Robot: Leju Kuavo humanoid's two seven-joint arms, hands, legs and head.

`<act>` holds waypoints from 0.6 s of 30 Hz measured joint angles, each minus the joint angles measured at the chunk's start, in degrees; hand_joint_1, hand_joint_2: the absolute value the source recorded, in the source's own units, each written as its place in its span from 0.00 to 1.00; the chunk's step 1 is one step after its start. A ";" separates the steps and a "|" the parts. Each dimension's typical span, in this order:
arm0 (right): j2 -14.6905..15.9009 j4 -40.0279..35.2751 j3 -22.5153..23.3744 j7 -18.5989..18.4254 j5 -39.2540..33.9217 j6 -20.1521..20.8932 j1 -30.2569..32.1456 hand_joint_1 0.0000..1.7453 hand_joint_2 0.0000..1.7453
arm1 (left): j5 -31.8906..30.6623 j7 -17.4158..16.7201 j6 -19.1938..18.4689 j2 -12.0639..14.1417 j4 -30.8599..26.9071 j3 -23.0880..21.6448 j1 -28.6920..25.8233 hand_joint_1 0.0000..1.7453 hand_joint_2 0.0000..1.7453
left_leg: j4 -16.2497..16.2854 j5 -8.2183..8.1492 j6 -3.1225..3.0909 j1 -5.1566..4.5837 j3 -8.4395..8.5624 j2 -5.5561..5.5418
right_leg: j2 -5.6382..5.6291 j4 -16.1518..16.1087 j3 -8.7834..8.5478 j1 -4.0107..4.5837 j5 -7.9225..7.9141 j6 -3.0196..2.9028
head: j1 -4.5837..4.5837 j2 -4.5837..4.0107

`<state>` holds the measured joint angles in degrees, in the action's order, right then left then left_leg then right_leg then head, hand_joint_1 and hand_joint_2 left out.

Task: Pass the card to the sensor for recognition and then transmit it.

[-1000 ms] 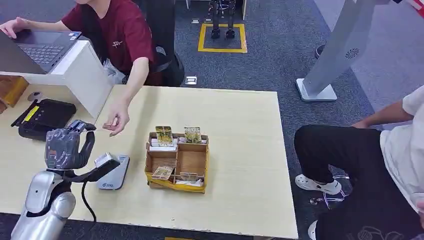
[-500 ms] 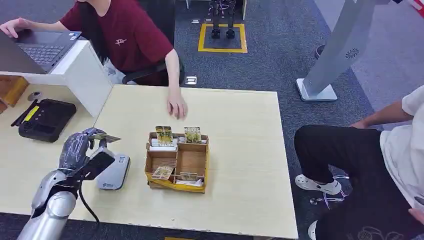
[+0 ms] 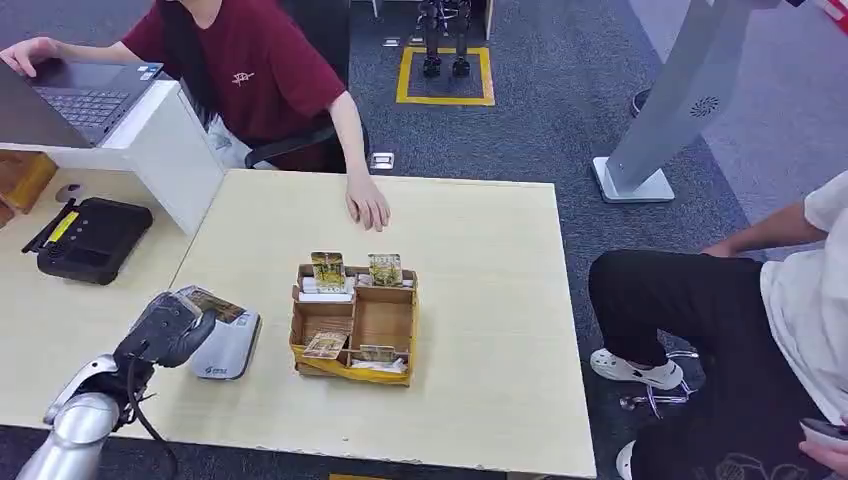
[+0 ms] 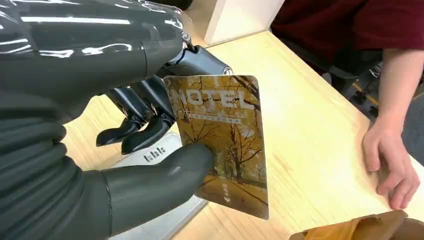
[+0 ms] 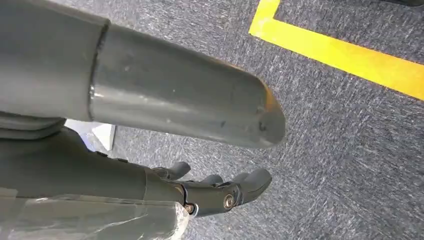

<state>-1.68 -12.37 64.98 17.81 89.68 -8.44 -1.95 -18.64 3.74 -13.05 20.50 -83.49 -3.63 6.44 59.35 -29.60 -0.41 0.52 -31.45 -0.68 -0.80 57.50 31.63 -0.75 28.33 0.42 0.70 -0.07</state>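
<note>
Pale wooden table (image 3: pixel 480 300); yellow cardboard card box (image 3: pixel 353 330) at centre. Grey wedge-shaped card sensor (image 3: pixel 228 345) just beside it. Left hand (image 3: pixel 170 328) pinches golden autumn-tree hotel card (image 4: pixel 222 135) over sensor. Right hand (image 5: pixel 220 192) empty, fingers spread above carpet.

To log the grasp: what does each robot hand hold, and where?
Left robot hand pinches the card at its long edge; right robot hand holds nothing.

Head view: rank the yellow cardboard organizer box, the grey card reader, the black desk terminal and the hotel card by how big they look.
1. Yellow cardboard organizer box
2. Black desk terminal
3. Grey card reader, partly hidden by the left robot hand, so this rank is unsure
4. Hotel card, smallest
</note>
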 joint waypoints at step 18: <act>0.00 0.00 -0.13 -0.42 0.26 0.04 -0.04 0.00 0.00 | -13.90 -6.56 1.48 2.47 1.95 -0.63 0.60 1.00 1.00 | 0.01 0.00 0.00 0.02 0.00 0.01 | -0.03 0.00 0.03 0.00 0.00 0.00 | -0.02 0.00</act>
<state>-1.68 -12.37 64.85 17.40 89.94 -8.39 -1.99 -32.55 -2.82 -11.57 22.97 -81.55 -4.26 7.05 59.36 -29.60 -0.41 0.54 -31.44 -0.66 -0.84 57.50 31.66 -0.75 28.33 0.42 0.68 -0.07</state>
